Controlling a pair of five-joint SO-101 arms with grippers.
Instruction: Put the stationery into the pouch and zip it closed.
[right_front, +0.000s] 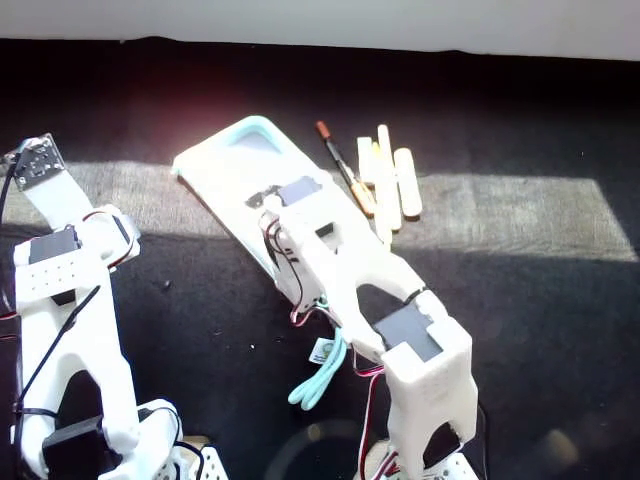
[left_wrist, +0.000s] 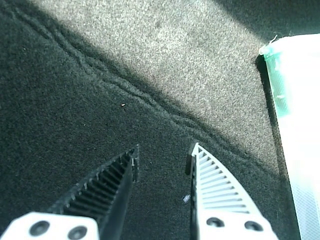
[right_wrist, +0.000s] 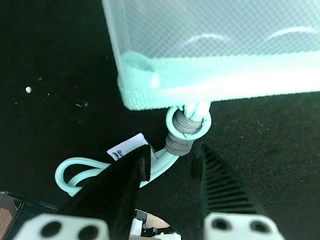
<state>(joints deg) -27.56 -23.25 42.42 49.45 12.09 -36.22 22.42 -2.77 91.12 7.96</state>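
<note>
High view: the pale mesh pouch (right_front: 235, 165) lies slantwise on the dark mat (right_front: 530, 310), half in a band of sunlight. The stationery (right_front: 385, 180), a brown-tipped pen and several pale sticks, rests on the mat just beside the pouch's long edge, outside it. My right arm (right_front: 345, 265) stretches from its base at the near edge and is folded over the pouch's near half, covering it. A mint cord (right_front: 318, 378) loops out on the mat beneath that arm. My left arm (right_front: 70, 300) stands upright at the left side, well apart from the stationery. Left wrist view: the left gripper (left_wrist: 164, 152) hangs over bare mat with its jaws parted to a moderate gap and nothing between them. A mint-edged corner of the pouch (left_wrist: 295, 100) lies off to one side, clear of both tips. Right wrist view: the right gripper (right_wrist: 171, 150) hovers at the pouch's (right_wrist: 215, 45) end seam. Its jaws are narrowly apart and straddle the grey-bound neck of the cord (right_wrist: 85, 167), just short of the ring (right_wrist: 187, 122). I see no pinch. A small white label (right_wrist: 125, 147) sits beside one fingertip.
</note>
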